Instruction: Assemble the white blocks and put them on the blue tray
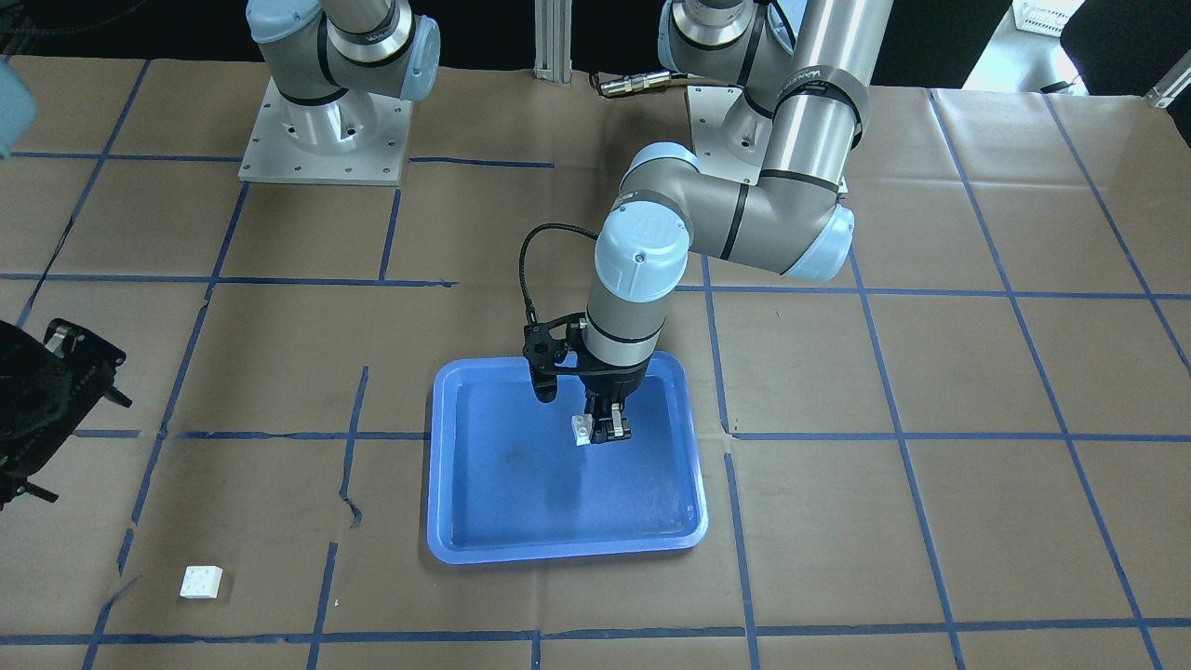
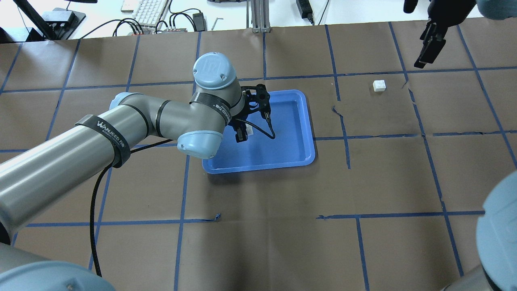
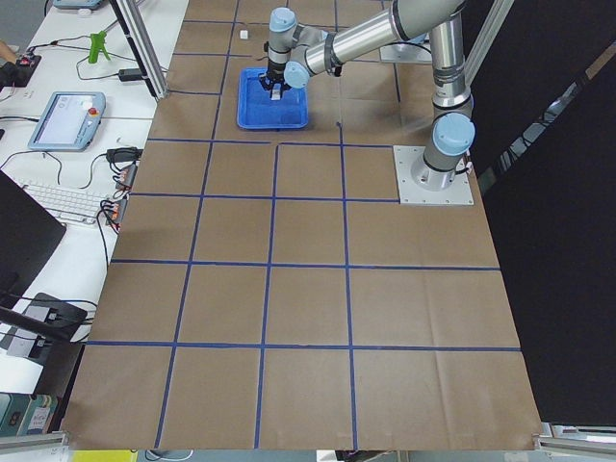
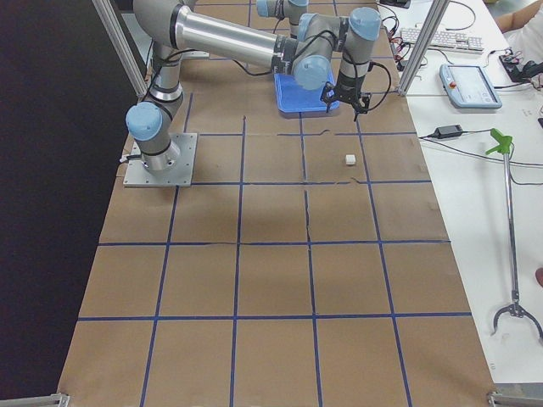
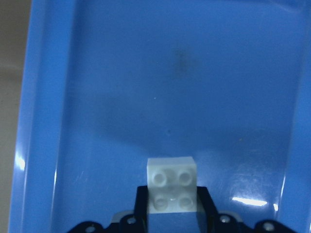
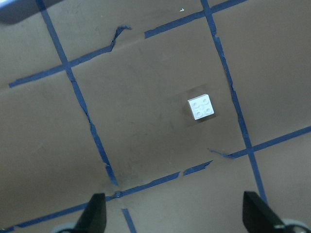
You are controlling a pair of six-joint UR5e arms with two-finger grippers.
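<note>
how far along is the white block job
Done: nothing yet, the blocks are not joined. In hand: the left gripper is shut on the first block over the blue tray. Left: the second block lies on the table away from the tray, near the open right gripper; it needs picking up, joining to the first, and the pair setting on the tray.

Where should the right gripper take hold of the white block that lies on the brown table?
Grip the white block by two opposite flat side walls, straight down from above: it lies flat, studs up, with all sides free. The open right gripper probably needs a slight turn.
</note>
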